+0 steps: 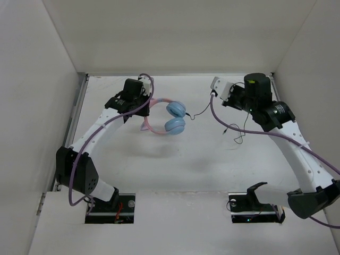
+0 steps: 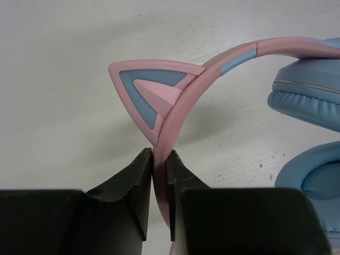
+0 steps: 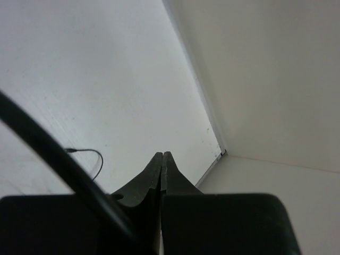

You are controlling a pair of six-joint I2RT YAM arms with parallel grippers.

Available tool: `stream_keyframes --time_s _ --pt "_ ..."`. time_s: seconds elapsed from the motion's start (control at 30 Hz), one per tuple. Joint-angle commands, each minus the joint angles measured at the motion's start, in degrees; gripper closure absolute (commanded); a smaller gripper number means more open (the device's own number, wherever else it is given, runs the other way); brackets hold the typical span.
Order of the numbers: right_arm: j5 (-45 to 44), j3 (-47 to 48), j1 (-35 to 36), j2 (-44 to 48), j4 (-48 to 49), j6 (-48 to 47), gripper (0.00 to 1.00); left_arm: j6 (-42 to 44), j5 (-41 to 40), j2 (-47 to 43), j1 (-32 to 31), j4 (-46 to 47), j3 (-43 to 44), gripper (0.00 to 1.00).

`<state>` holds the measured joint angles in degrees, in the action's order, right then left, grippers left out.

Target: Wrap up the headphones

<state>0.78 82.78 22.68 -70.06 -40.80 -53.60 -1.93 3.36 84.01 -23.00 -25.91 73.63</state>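
The headphones (image 1: 175,125) hang in the air over the table: a pink headband (image 2: 186,101) with a cat ear (image 2: 146,90) and two light blue ear cups (image 2: 313,101). My left gripper (image 1: 144,103) is shut on the headband just below the cat ear, as the left wrist view (image 2: 159,154) shows. The thin black cable (image 1: 199,112) runs from the cups up to my right gripper (image 1: 214,85), which is raised at the back right. Its jaws (image 3: 162,155) are pressed shut and the cable appears pinched in them. A loose stretch of cable (image 1: 236,133) trails on the table below it and also shows in the right wrist view (image 3: 93,154).
White walls enclose the table on the left, the back and the right (image 1: 297,58). The back right corner (image 3: 223,153) is close in front of the right gripper. Thick purple arm cables (image 1: 218,119) hang along both arms.
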Motion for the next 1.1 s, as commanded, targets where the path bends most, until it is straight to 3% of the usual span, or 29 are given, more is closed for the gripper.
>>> stream_keyframes --time_s 0.0,0.17,0.3,0.67,1.07 --pt "-5.51 -3.05 1.71 2.73 -2.29 -3.0 1.0 -4.65 1.3 1.07 0.64 2.71 0.03 1.0" --pt "-12.2 -11.15 1.27 5.37 14.06 -3.09 1.0 -5.62 0.25 3.09 0.29 2.01 -0.06 1.0" --pt "-9.74 -8.18 1.36 4.5 15.22 2.01 1.0 -4.4 0.33 4.06 -1.72 2.09 2.13 1.0" --pt "-9.92 8.35 5.31 -7.36 17.77 1.04 1.0 -4.21 0.34 6.26 -11.14 3.76 15.05 1.0" --pt "-5.09 13.45 2.86 -10.53 18.12 14.22 1.0 -19.59 -9.14 4.76 -15.96 5.08 23.48 1.0"
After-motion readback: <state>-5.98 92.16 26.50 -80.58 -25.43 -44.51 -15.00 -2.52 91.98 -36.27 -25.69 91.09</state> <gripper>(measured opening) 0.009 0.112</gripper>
